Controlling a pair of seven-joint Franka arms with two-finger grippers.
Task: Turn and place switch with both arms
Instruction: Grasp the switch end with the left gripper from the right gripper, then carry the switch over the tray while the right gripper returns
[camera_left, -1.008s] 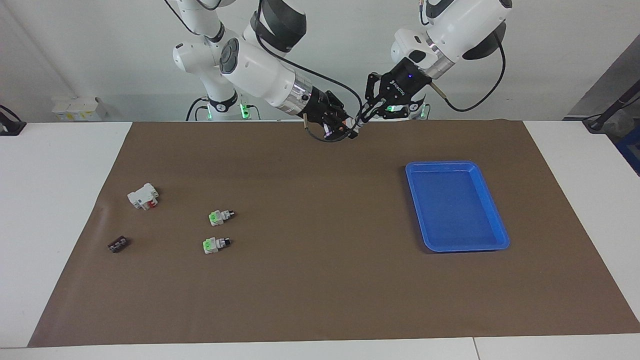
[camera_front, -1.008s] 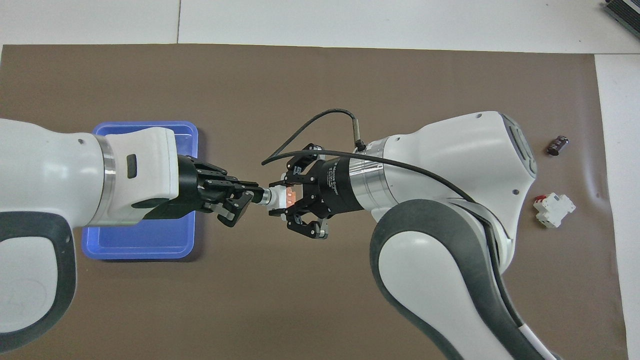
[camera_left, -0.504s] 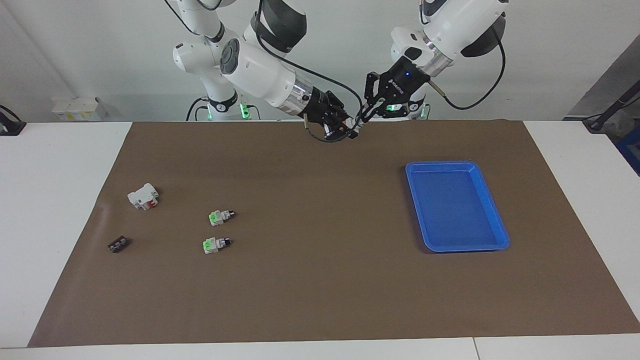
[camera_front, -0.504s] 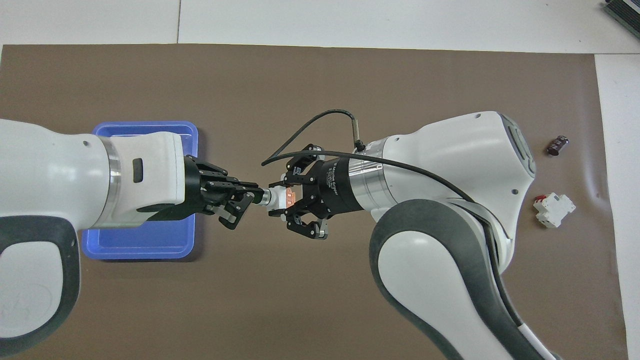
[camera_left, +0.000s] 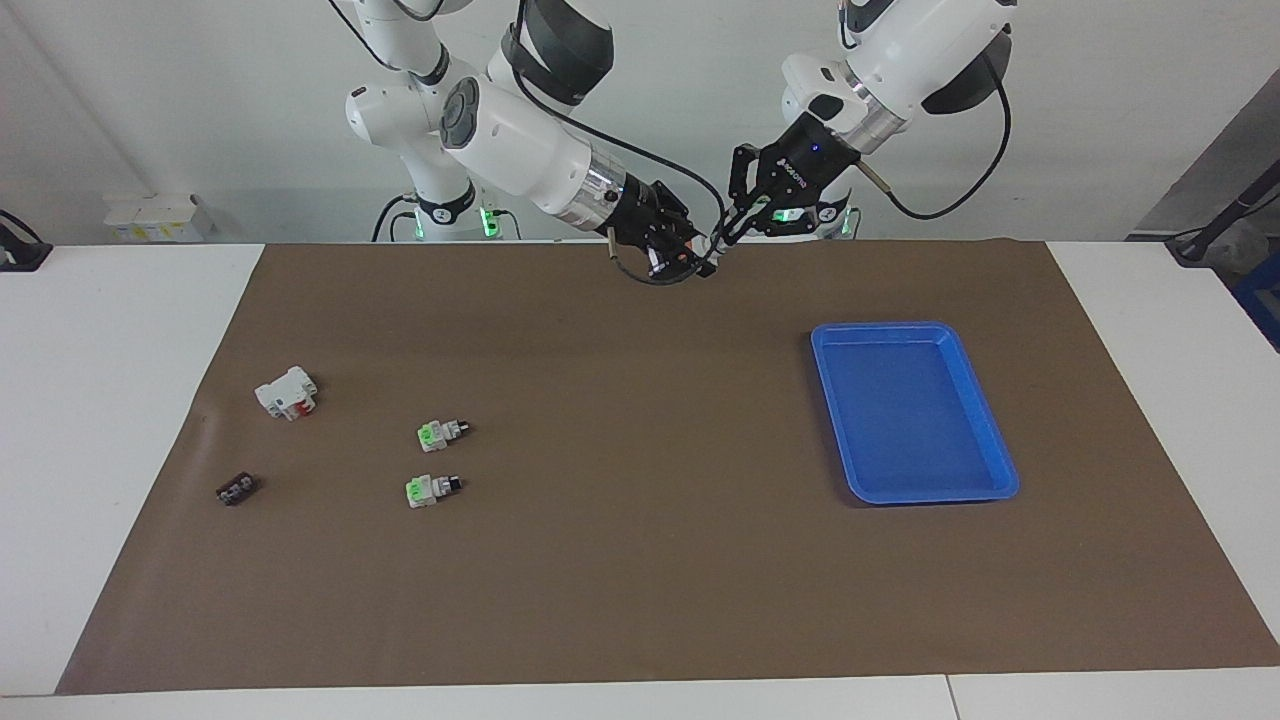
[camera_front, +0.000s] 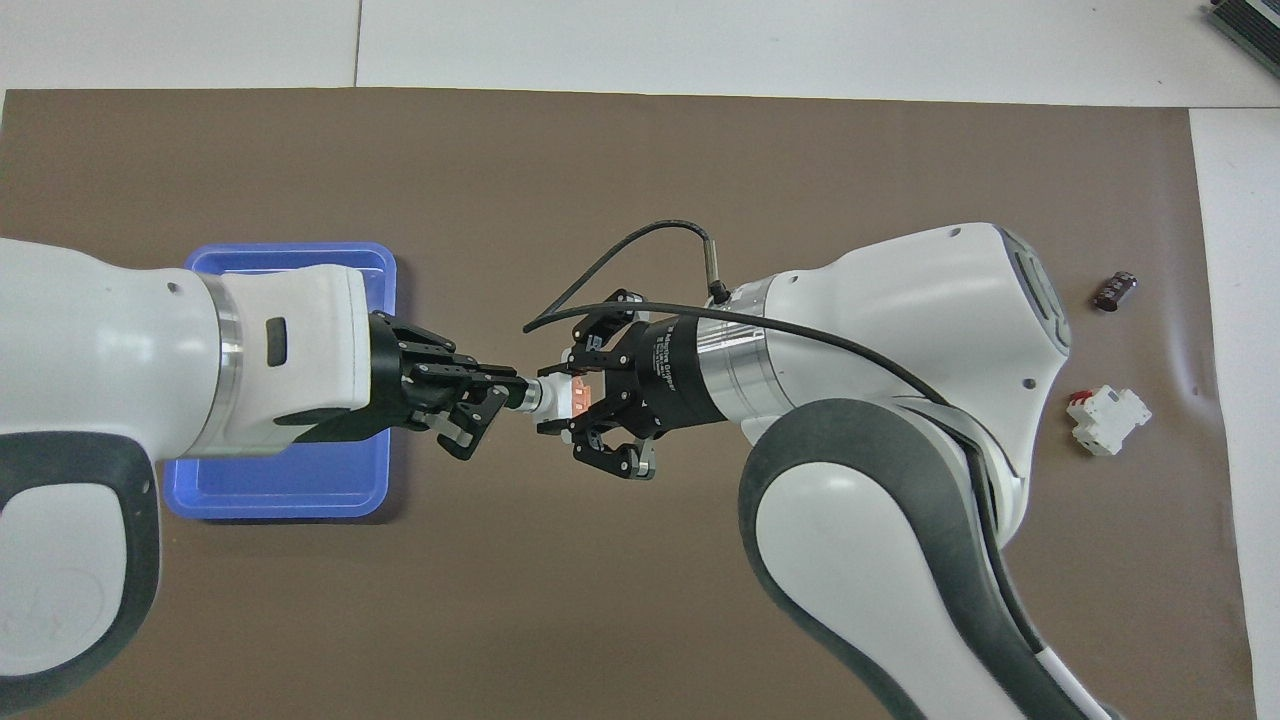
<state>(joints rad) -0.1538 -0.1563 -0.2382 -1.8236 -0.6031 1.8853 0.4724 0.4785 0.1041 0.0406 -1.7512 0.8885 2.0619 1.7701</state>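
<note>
The switch (camera_front: 562, 397), white-grey with an orange end, hangs in the air between my two grippers, over the mat's middle near the robots' edge; it also shows in the facing view (camera_left: 706, 257). My right gripper (camera_front: 580, 398) (camera_left: 688, 258) is shut on its orange-ended body. My left gripper (camera_front: 500, 393) (camera_left: 728, 230) comes from the tray's end and is shut on its black-tipped knob. Both hands slant downward and point at each other.
A blue tray (camera_left: 985, 420) (camera_front: 290, 490) lies toward the left arm's end. Toward the right arm's end lie two green-ended switches (camera_left: 440, 433) (camera_left: 430, 489), a white block with a red part (camera_left: 287, 393) (camera_front: 1107, 420) and a small black part (camera_left: 236, 489) (camera_front: 1115, 291).
The left arm's wrist has risen and turned a little while its gripper stays on the knob. The right gripper and the switch's body have stayed in place.
</note>
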